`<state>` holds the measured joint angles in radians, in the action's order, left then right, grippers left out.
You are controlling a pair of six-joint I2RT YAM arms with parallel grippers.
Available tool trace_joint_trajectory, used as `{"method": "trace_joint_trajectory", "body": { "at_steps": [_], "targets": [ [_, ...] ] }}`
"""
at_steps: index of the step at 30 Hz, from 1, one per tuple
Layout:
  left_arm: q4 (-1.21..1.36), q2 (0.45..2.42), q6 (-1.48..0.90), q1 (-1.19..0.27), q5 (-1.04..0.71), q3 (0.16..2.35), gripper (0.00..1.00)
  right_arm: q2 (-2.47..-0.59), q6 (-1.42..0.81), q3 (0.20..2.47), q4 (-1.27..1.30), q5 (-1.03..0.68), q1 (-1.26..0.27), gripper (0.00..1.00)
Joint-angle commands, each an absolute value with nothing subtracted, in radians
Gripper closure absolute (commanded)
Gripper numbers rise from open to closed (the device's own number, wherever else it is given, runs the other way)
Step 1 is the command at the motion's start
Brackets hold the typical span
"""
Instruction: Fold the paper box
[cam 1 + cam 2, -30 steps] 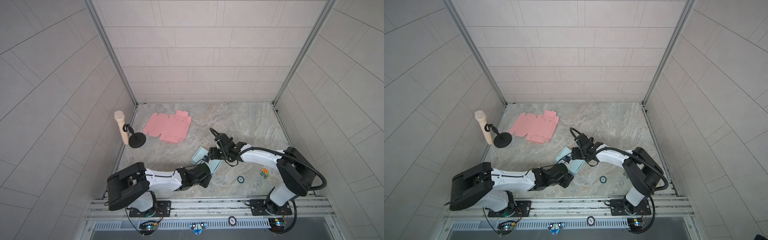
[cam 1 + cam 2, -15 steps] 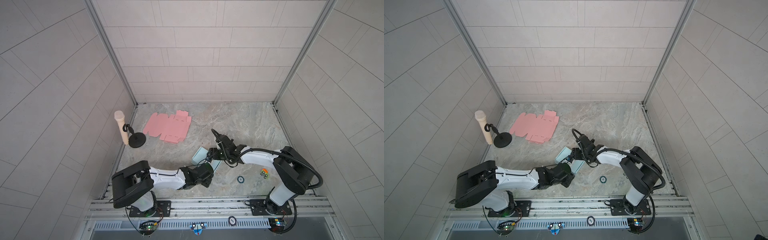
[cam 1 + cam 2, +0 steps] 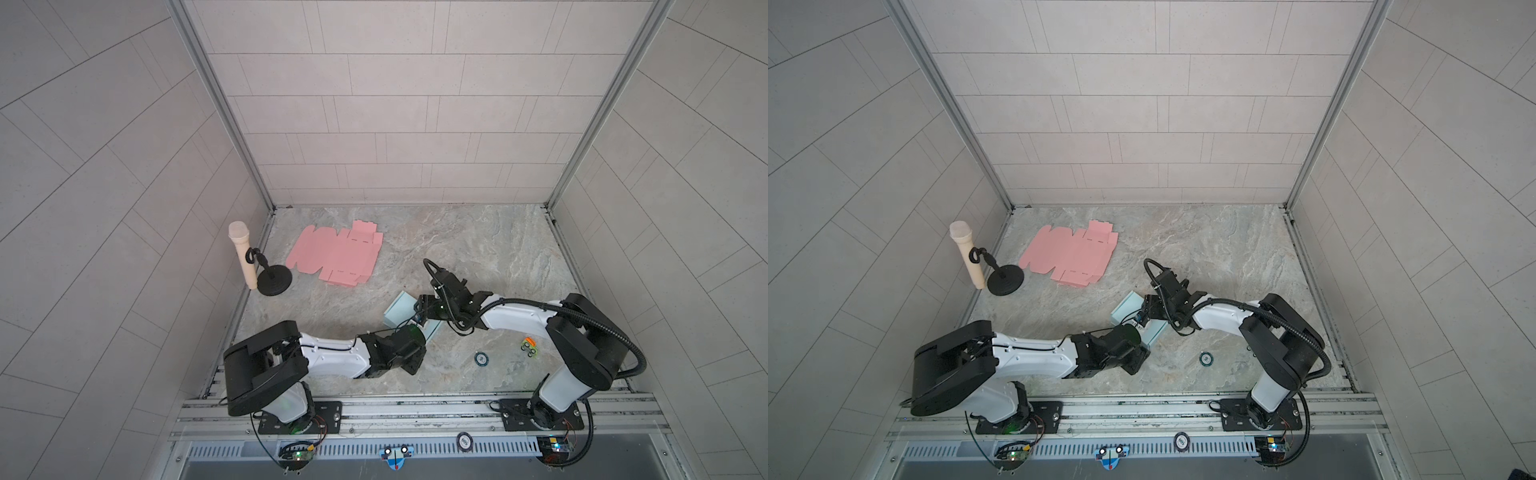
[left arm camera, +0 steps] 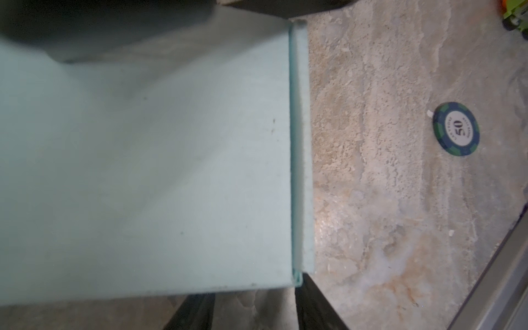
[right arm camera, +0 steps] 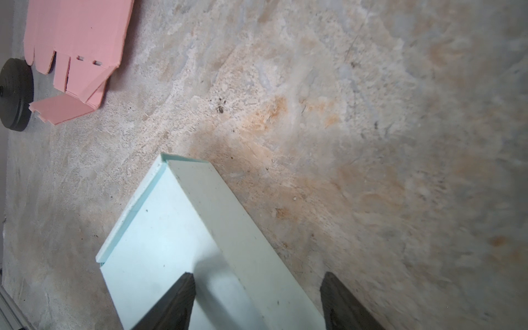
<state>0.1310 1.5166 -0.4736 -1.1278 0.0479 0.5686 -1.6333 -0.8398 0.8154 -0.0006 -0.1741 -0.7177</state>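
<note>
- I am looking into a grey-tiled booth with a marbled, stone-look tabletop (image 3: 478,249).
- The pale mint paper box (image 3: 399,311) sits at the front middle of that surface, between my two arms, with one long side panel folded up.
- My right gripper (image 5: 257,274) is spread wide and straddles that raised panel. One finger is over the box's inner face and the other over bare stone, with nothing pinched.
- My left gripper (image 4: 251,297) also has its fingers apart, with stone showing between them. The tips meet the box's edge, and I cannot tell whether they touch it.
- A flat pink cardboard box blank (image 3: 336,257) lies at the back left, beside a beige microphone (image 3: 243,257) on a black round-based stand (image 3: 274,280).
- A green-and-blue poker chip marked 50 (image 4: 456,129) and a small green-and-orange toy car (image 3: 529,347) lie to the right of the box.
</note>
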Motion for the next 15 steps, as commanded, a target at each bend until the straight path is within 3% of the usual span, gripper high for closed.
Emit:
{"method": "trace_joint_trajectory", "body": {
  "at_steps": [1,11,15],
  "targets": [
    [0.226,1.509,-0.454,-1.104,0.012,0.572,0.51,-1.628,-0.842,0.809,-0.119,-0.239,-0.807,0.29],
    [0.081,1.365,-0.539,-1.084,-0.131,0.532,0.44,-1.482,-0.770,0.938,-0.328,-0.052,-0.779,0.27],
    [-0.035,1.271,-0.552,-1.017,-0.161,0.555,0.47,-1.418,-0.789,0.925,-0.346,-0.032,-0.760,0.26]
  ]
}}
